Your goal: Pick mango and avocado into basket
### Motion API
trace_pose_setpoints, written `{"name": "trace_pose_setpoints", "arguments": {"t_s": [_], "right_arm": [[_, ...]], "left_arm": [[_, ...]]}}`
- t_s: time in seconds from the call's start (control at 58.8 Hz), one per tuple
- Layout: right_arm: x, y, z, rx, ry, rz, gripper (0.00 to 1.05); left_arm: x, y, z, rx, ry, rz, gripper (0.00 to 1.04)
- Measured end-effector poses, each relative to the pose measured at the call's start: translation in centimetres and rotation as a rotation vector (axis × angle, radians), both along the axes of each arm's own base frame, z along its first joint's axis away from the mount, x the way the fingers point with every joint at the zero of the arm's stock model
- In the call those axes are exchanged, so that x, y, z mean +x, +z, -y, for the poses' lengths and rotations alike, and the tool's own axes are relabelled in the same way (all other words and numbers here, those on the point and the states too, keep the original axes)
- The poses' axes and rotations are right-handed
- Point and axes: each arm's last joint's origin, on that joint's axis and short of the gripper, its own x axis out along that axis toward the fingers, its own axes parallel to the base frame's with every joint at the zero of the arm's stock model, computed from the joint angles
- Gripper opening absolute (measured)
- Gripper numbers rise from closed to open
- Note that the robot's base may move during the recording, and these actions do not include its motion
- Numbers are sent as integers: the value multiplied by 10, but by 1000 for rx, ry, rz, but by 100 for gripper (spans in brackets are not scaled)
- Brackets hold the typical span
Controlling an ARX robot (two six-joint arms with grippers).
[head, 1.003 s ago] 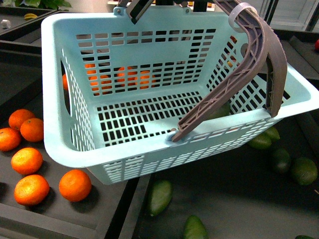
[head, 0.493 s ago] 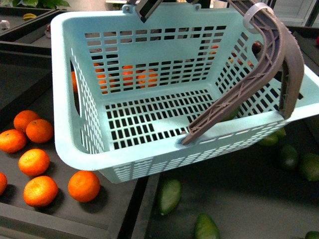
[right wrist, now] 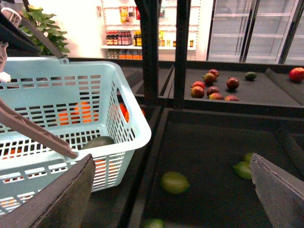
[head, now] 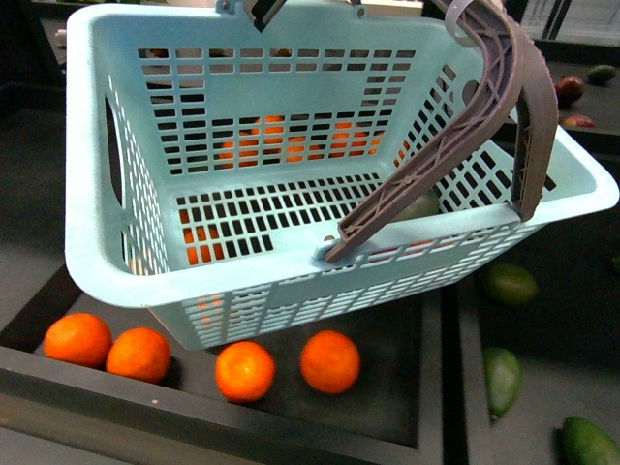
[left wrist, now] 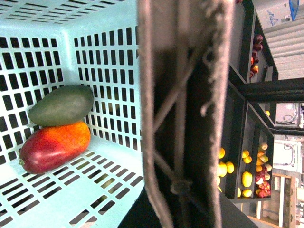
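Basket (head: 116, 262) now hangs further along over the oranges (head: 329, 360), avocado (left wrist: 61, 105) and mango (left wrist: 54, 146) inside; we probably clench its handle (left wrist: 183, 114) left, right gripper (right wrist: 171, 190) spread empty.

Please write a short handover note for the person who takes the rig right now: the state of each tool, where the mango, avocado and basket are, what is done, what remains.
Left tool: not visible itself; its camera sits tight against the brown handle, so it may be carrying the basket, but the grip cannot be confirmed.
Right tool: open, empty, beside the basket.
Basket: tilted above the tray of oranges.
Mango and avocado: both inside the basket, touching, in a corner.
Done: both fruits are in.
Left: probably only setting the basket down level.
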Motion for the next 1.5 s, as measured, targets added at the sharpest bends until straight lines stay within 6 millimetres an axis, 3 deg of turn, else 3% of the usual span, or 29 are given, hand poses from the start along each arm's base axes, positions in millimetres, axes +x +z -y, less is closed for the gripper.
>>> {"name": "trace_pose_setpoints", "arguments": {"t_s": [1.173, 1.326, 1.428, 1.496], "right_arm": [[0, 0, 0, -2, 5, -2, 97], [0, 0, 0, -2, 4, -3, 97], [0, 0, 0, -2, 4, -1, 97], [0, 0, 0, -2, 0, -1, 97]], "left_arm": [[3, -1, -6, 0, 13, -2, 6], [22, 1, -12, 187, 523, -1, 6], [44, -12, -25, 282, 640, -36, 6], [65, -34, -48, 214, 708, -84, 6]]}}
